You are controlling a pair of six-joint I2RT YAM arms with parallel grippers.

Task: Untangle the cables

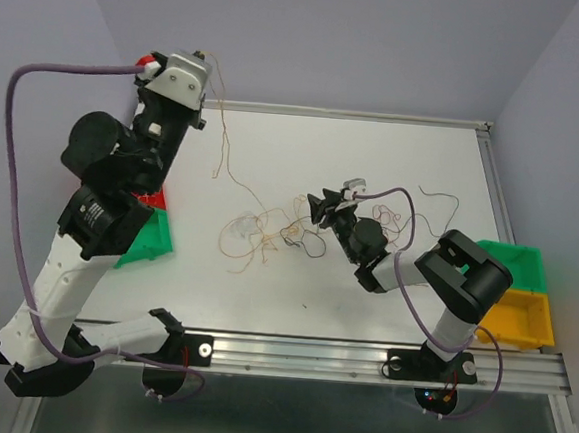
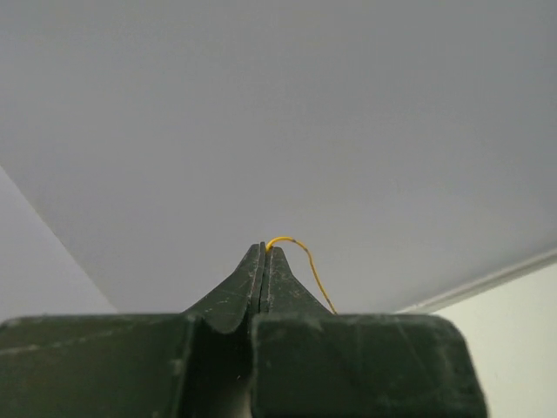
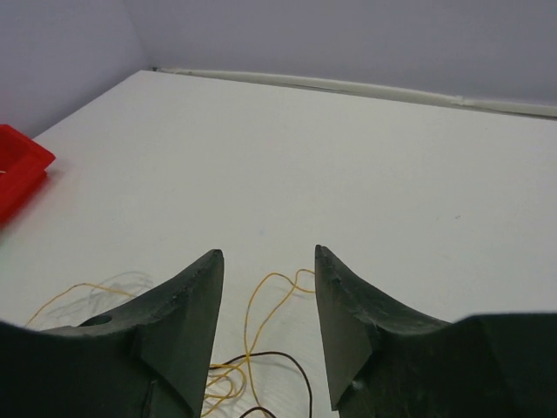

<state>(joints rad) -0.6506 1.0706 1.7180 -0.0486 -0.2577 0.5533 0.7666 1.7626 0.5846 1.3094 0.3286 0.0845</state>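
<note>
Nearest the overhead camera stands the raised left arm, its left gripper point(image 1: 207, 65) held high over the far left corner of the tabletop point(image 1: 395, 155); from it one thin strand point(image 1: 223, 136) hangs down and trails into the cables point(image 1: 268, 233), a loose snarl at mid-tabletop; the right gripper point(image 1: 319, 207) sits low at the snarl's right edge. I'd judge the step in hand is drawing one wire clear, and the next move calls for the right gripper to pin or pinch the knot so the pull doesn't drag the whole lot along.

From the left wrist, the jaws are pressed together with a yellow wire point(image 2: 306, 254) nipped at their tips; behind it is only bare wall.

From the right wrist, the jaws stand wide apart, holding nothing; yellow loops point(image 3: 277, 275) and a dark brown wire point(image 3: 265, 353) lie on the tabletop between them, running out of sight under the fingers; which strand crosses which I cannot tell.
</note>
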